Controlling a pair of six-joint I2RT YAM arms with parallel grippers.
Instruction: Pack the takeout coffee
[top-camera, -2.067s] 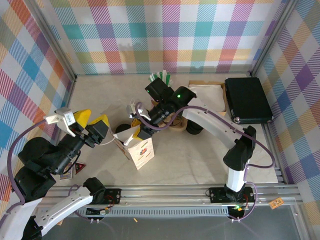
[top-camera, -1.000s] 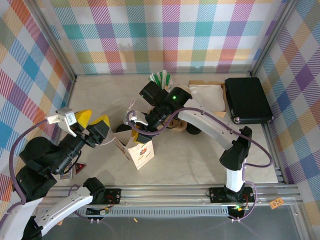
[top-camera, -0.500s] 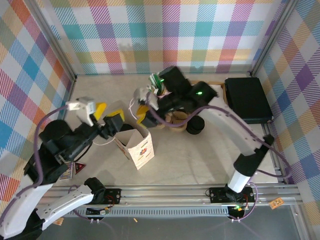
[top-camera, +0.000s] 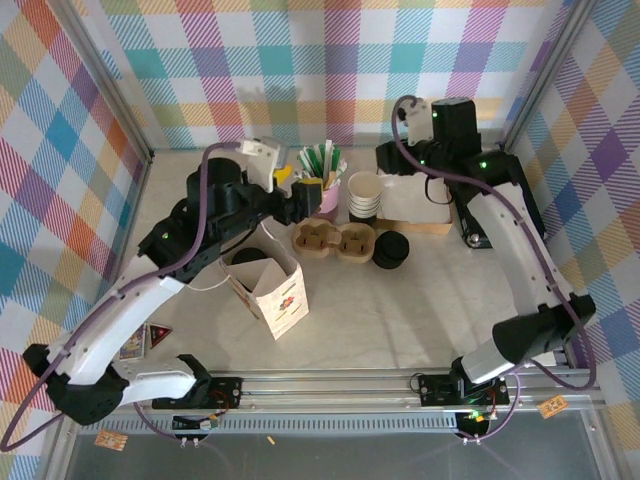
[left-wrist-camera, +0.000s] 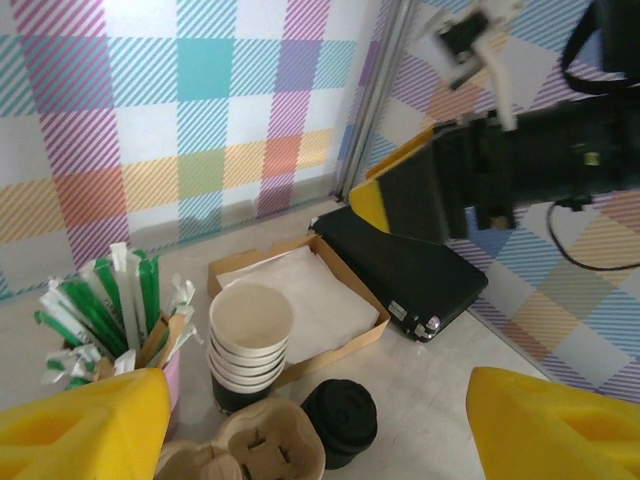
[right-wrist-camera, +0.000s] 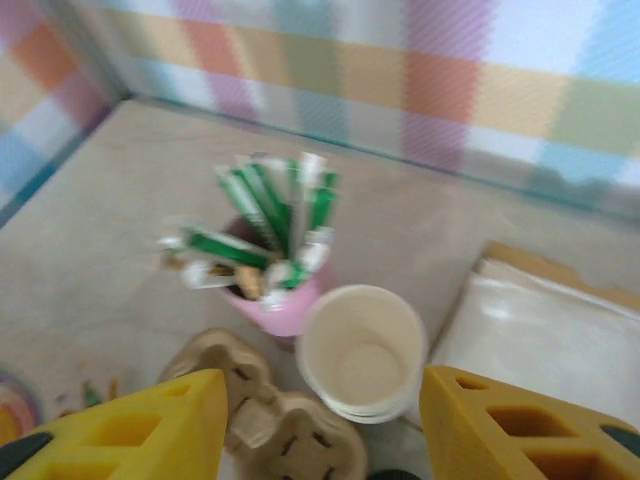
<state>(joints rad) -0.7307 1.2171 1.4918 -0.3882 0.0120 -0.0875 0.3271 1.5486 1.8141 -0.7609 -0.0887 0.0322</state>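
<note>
Takeout coffee (top-camera: 258, 255) shows from above as a black disc at the far edge of the open mouth of the paper bag (top-camera: 275, 300). We can't tell if it sits inside the bag or just behind it. The disc is about where it was two seconds ago.

What changed is the arms. A second ago the right gripper (top-camera: 393, 163) hung over the bag's mouth, and the left gripper (top-camera: 300, 185) waited just left of the bag. Now both have swung to the back of the desk (top-camera: 400, 310). The left one is beside the pink cup of green sticks (top-camera: 328, 197). The right one is over the cardboard tray of napkins (top-camera: 440, 226). The bag stands alone, and nothing touches the coffee.

From the left wrist, we see its yellow fingers (left-wrist-camera: 80, 430) wide apart with nothing between them. Ahead are the stack of cream cups (left-wrist-camera: 250, 335), the black lids (left-wrist-camera: 340, 420) and the cup carrier (left-wrist-camera: 270, 455). The right gripper hangs up high near the black case (left-wrist-camera: 410, 270).

From the right wrist, that gripper's fingers (right-wrist-camera: 130, 425) are apart too and hold nothing. Below them are the cream cups, the pink cup and the carrier.

We think the work at the bag has stopped for now. If the coffee is still outside, it isn't packed yet, and a gripper must go back for it.
</note>
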